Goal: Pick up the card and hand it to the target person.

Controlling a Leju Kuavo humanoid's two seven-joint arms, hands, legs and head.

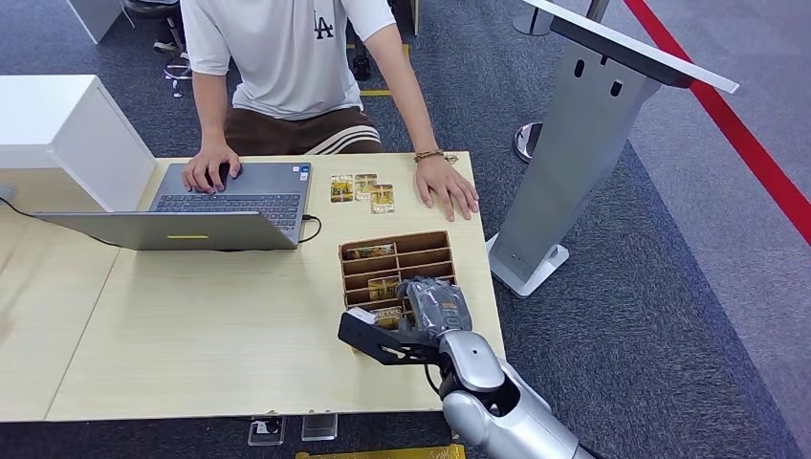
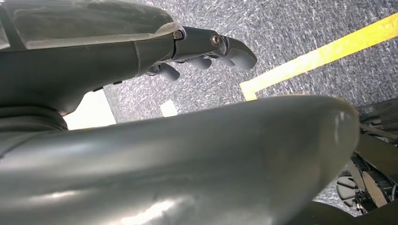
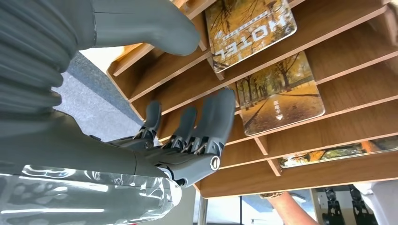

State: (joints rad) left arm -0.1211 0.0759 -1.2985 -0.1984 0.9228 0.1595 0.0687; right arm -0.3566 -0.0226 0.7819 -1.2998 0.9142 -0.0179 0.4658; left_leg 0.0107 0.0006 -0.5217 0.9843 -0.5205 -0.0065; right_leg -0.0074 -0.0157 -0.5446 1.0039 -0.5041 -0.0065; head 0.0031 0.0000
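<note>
My silver right arm (image 1: 497,397) reaches forward, its grey ribbed right hand (image 3: 187,136) open, dark fingers (image 3: 218,117) extended, thick thumb (image 3: 155,23) apart. Dark-fingered left hand (image 2: 206,49) hangs, fingers loosely curled.

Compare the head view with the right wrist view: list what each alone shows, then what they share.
Head view alone: the laptop, three cards laid out on the table, and the grey stand.
Right wrist view alone: the fingers reaching toward the slots.
Both: the right hand at the wooden card rack, the HOTEL lettering on a card, and the person's arm.
</note>
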